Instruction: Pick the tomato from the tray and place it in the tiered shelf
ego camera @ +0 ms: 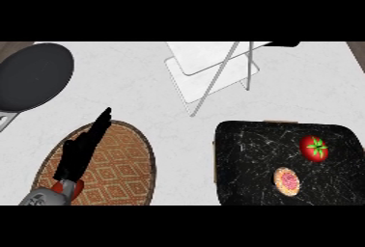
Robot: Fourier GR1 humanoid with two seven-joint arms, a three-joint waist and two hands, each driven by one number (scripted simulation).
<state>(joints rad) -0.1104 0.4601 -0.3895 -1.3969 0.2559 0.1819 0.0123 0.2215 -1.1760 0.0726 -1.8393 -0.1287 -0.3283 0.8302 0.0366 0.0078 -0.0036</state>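
Head view: white counter [128,91] bears tray [249,154] with tomato [314,148], tiered shelf [206,60].

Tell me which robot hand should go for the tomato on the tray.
Right, probably: the tomato lies far right on the tray, while the left robot hand is open over the woven mat at far left. The right robot hand is out of view.

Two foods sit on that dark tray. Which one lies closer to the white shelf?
The red tomato with its green top; the tan, pink-centred round food lies nearer the view's lower edge.
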